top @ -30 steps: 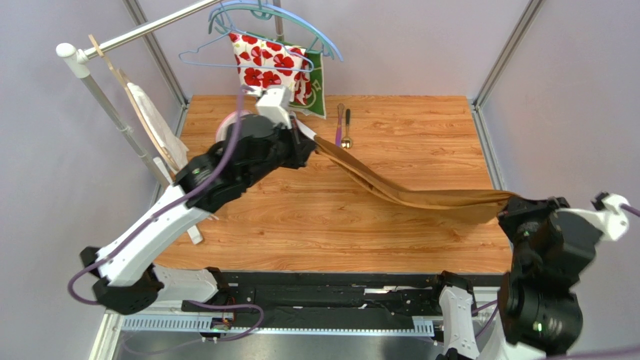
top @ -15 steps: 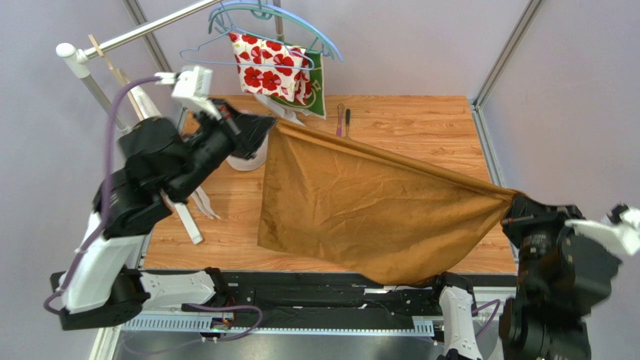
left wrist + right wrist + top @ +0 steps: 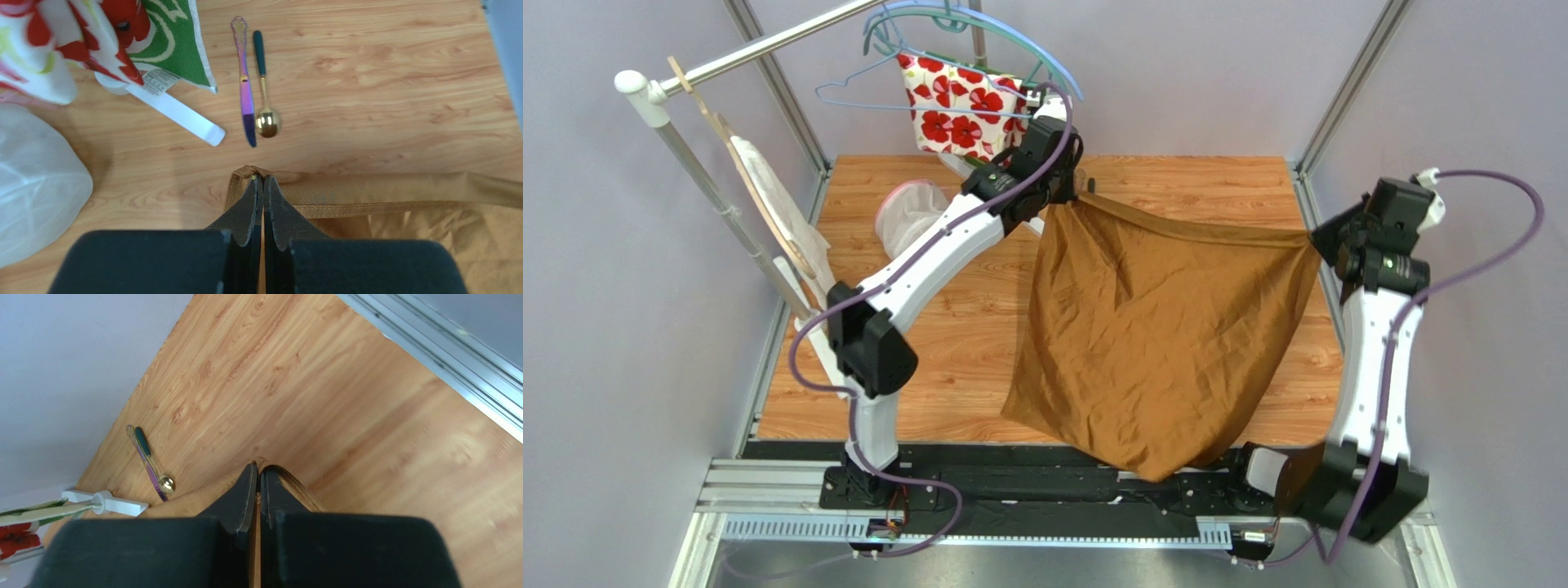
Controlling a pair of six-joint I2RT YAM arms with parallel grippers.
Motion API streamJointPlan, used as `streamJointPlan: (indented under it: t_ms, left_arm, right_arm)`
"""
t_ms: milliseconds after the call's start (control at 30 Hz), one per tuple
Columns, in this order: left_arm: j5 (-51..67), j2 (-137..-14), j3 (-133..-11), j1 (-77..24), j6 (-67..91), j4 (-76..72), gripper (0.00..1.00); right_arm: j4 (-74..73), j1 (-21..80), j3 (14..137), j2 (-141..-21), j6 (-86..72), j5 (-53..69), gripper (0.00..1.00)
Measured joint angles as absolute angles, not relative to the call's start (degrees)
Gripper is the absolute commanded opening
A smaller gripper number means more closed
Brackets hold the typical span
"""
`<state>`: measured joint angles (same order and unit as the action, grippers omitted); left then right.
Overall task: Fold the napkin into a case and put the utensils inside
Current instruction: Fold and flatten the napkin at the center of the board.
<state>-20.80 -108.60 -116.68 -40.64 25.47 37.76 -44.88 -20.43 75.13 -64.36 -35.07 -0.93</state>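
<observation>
**Napkin** [image 3: 1155, 331]: golden-brown satin, one piece. It is held off the table [image 3: 952, 368] as an open sheet, hanging by its two top corners. The top edge runs left to right, from back centre to the table's right edge. The sheet drapes toward the near edge, and its lowest corner hangs over the arms' base rail. A second ago it was a narrow twisted band stretched between the grippers. Half a second ago it was spread, with its left corner out toward the rack. Both corners have since gone farther back, and the left one has moved in to the centre.

**Left gripper** [image 3: 263, 179]: fingers pressed together on the napkin's left top corner, just on the near side of the utensils.

**Right gripper** [image 3: 258, 468]: fingers pinched on the right top corner, by the table's right edge.

**Knife** [image 3: 244, 92], **spoon** [image 3: 268, 121]: flat on the table at the back, side by side and parallel, close together. Their long axes run front to back, with blade tip and bowl toward the near edge and handles toward the back wall. Both lie outside the napkin, beyond its top edge.

**White translucent bag** [image 3: 906, 211]: on the table at back left; its contents cannot be made out.
</observation>
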Motion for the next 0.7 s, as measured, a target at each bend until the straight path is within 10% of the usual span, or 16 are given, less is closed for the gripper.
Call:
streamJointPlan:
  t_ms: [367, 700]
  left_arm:
    - [-17.93, -128.14, -125.32, -33.17, 23.44, 24.16, 0.0]
    - [-15.44, -130.19, -124.16, -31.48, 21.67, 17.65, 0.0]
  right_arm:
    - [-28.97, -18.37, 91.55, -104.4, -32.93, 9.34, 0.0]
    - [-27.31, -15.49, 90.96, -106.28, -32.12, 11.16, 0.0]
